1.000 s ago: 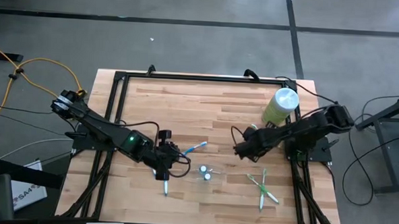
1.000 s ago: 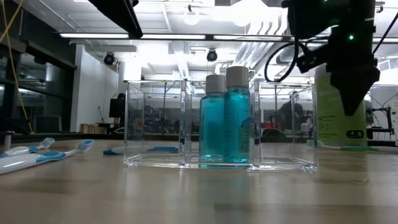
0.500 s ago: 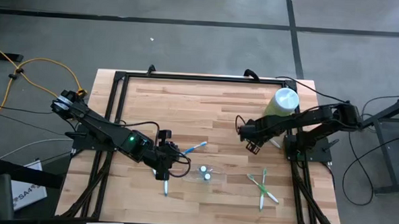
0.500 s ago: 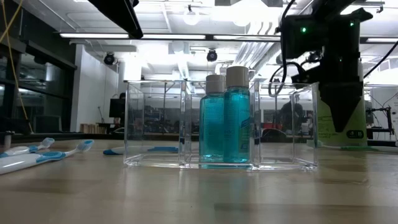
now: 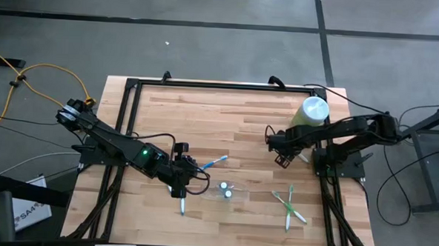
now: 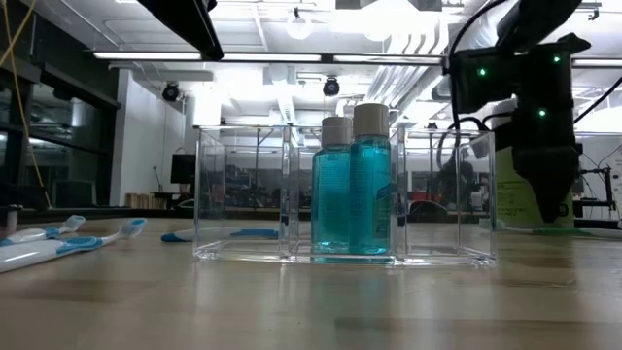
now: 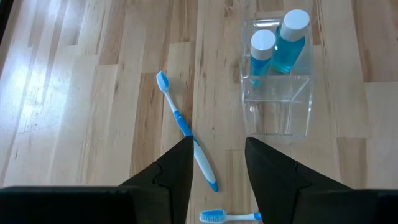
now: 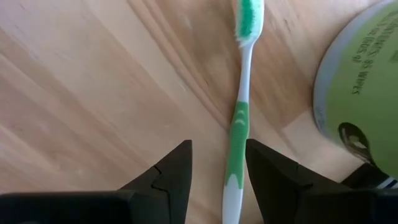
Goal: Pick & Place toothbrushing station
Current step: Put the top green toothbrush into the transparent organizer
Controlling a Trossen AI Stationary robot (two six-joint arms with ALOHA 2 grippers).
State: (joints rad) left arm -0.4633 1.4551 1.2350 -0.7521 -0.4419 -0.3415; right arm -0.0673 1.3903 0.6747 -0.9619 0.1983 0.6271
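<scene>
The toothbrushing station, a clear plastic tray (image 5: 228, 191), stands on the table's near middle with two teal bottles (image 6: 352, 185) upright in it; it also shows in the left wrist view (image 7: 277, 84). My left gripper (image 7: 217, 168) is open, above a blue toothbrush (image 7: 185, 129) that lies flat left of the tray. A second blue toothbrush (image 5: 182, 205) lies nearer the front edge. My right gripper (image 8: 217, 171) is open over the handle of a green toothbrush (image 8: 239, 118) that lies flat beside the pale-green cylinder (image 5: 309, 116); its fingers stand on either side of the handle.
Two green toothbrushes (image 5: 289, 205) lie crossed at the near right. The tall pale-green cylinder with a white top stands at the far right, close behind my right gripper (image 6: 544, 190). A black frame (image 5: 206, 85) runs round the tabletop. Bare wood lies across the far middle.
My right gripper has gone toward the table's far right, to the pale-green cylinder, and has turned on the way. My left arm, the tray and the toothbrushes have kept still.
</scene>
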